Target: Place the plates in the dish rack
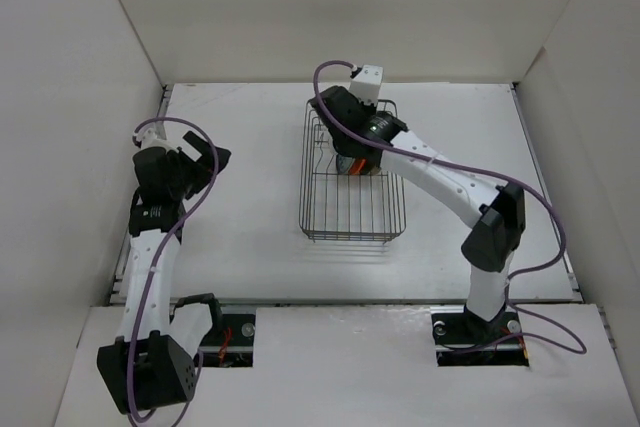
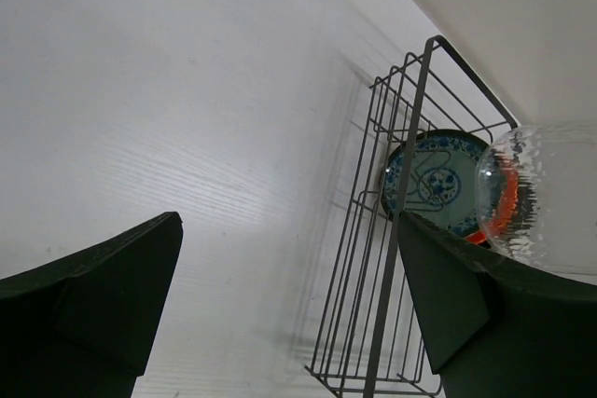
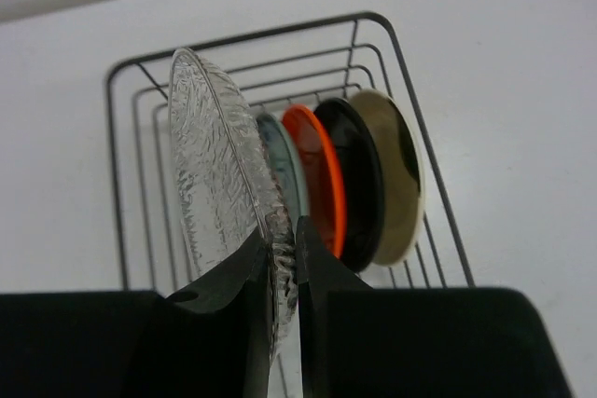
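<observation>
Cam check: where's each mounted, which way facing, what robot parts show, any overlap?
Top external: above and behind the robot, looking down on the table; left arm and right arm whole.
Left wrist: on the left arm, facing the dish rack's side; open left claw frames the bottom.
Right wrist: on the right arm, facing along the racked plates; right claw grips the clear glass plate.
Shared: rack in all three; glass plate in both wrist views.

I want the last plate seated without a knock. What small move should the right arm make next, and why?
Probably lower the right gripper straight down without opening. It pinches the clear glass plate on edge, seemingly higher than the teal plate, orange plate, black plate and cream plate standing in the dish rack, so it looks not yet seated beside the teal one.
</observation>
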`<action>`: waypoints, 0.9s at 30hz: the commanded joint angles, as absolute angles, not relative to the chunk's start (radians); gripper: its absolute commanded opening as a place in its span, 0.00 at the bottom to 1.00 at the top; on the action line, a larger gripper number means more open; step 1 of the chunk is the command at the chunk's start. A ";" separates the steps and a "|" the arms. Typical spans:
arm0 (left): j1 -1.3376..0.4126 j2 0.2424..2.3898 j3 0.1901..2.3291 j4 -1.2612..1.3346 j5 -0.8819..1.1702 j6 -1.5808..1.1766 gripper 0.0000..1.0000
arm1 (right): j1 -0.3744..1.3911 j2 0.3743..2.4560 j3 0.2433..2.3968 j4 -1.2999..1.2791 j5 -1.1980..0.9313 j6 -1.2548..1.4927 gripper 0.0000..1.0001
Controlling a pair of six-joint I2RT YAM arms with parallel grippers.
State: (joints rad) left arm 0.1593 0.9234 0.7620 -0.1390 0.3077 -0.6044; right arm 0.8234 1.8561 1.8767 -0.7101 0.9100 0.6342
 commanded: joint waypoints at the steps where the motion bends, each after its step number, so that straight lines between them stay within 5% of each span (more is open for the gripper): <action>1: 0.164 0.917 0.784 -0.121 0.316 -0.607 1.00 | 0.828 1.885 1.965 -0.830 1.040 0.667 0.00; 13: 0.195 0.927 0.795 -0.160 0.262 -0.607 1.00 | 0.828 2.091 2.187 -0.934 1.112 0.667 0.00; 27: 0.204 0.927 0.795 -0.169 0.273 -0.607 1.00 | 0.810 2.140 2.187 -0.943 1.112 0.649 0.00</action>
